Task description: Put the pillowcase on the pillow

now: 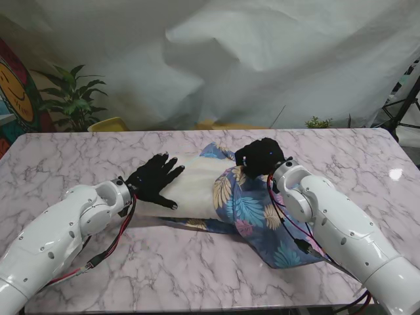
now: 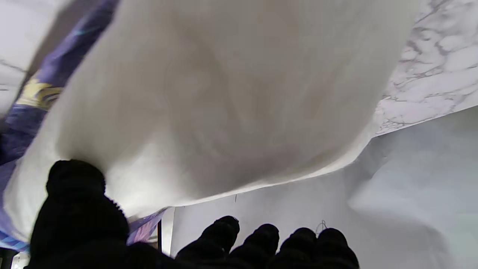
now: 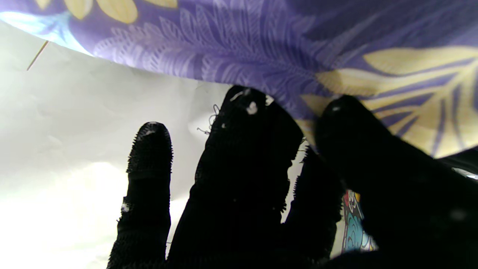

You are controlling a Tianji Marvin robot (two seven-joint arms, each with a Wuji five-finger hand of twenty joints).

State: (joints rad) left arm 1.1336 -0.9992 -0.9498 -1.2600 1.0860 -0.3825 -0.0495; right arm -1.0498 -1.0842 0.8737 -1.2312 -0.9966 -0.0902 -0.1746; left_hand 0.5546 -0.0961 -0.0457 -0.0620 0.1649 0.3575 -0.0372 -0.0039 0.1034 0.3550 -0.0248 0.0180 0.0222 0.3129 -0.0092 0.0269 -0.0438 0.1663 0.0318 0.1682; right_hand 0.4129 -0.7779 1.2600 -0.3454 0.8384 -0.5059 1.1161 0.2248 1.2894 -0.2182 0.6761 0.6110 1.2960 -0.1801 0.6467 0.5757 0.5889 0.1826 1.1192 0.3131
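Marble table (image 1: 79, 157); pillow (image 1: 190, 187) half inside pillowcase (image 1: 252, 210) at frame centre. Left hand (image 1: 156, 178) splayed over pillow; right hand (image 1: 261, 156) bunches the pillowcase's edge. Next, probably: draw case leftward

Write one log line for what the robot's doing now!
left hand open over white pillow | right hand gripping purple leafy pillowcase | pillow partly inside

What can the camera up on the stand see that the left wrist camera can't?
Only the stand view shows the right hand curled on the flowery pillowcase, both white arms, the potted plant and the whole marble table. Only the left wrist view shows the pillow's plain white cloth from very close, filling most of the picture. Both show the left hand with its fingers spread and its thumb on the pillow, a bit of blue pillowcase at the pillow's edge, and some marble.
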